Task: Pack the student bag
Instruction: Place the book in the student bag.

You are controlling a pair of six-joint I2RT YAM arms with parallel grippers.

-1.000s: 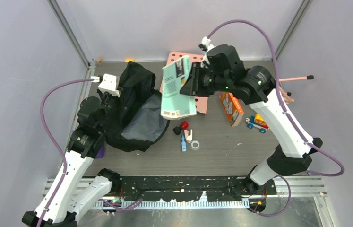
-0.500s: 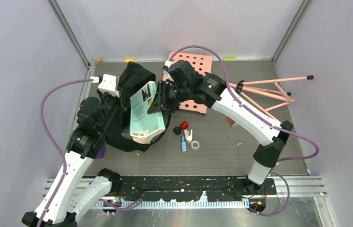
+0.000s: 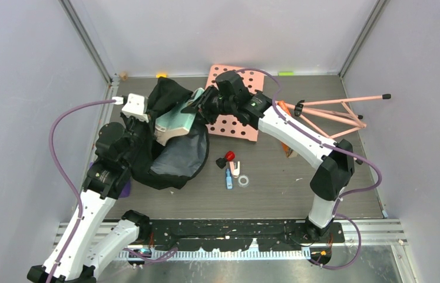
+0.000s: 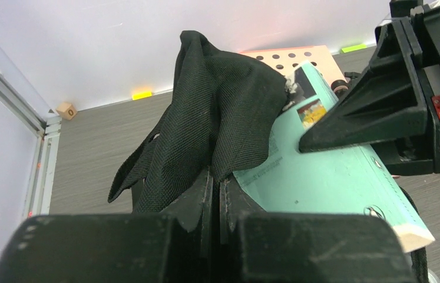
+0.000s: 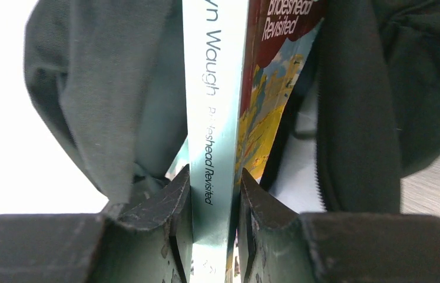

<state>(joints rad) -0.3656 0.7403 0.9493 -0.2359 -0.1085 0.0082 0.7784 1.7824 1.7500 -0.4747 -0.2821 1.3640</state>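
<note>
The student bag (image 3: 173, 156), a black backpack with grey lining, lies at the left of the table with its mouth held up. My left gripper (image 4: 216, 177) is shut on a fold of the bag's black fabric (image 4: 217, 112) and lifts it. My right gripper (image 5: 212, 177) is shut on the spine of a teal paperback book (image 5: 214, 118). From above, the book (image 3: 176, 121) tilts into the bag's opening, with the right gripper (image 3: 198, 106) at its upper end. Dark bag fabric (image 5: 359, 106) flanks the book on both sides. The book's lower end is still in view from above.
A pink pegboard (image 3: 247, 79) lies behind the right arm and a pink folding rack (image 3: 335, 112) at the right. A red and black piece (image 3: 227, 158), a blue item (image 3: 228, 180) and a tape ring (image 3: 244, 180) sit mid-table. A wooden cube (image 4: 66, 109) is by the back wall.
My right arm has swung left with the book, from over the pegboard to the bag's opening, and tipped the book into it. The left arm has kept its hold.
</note>
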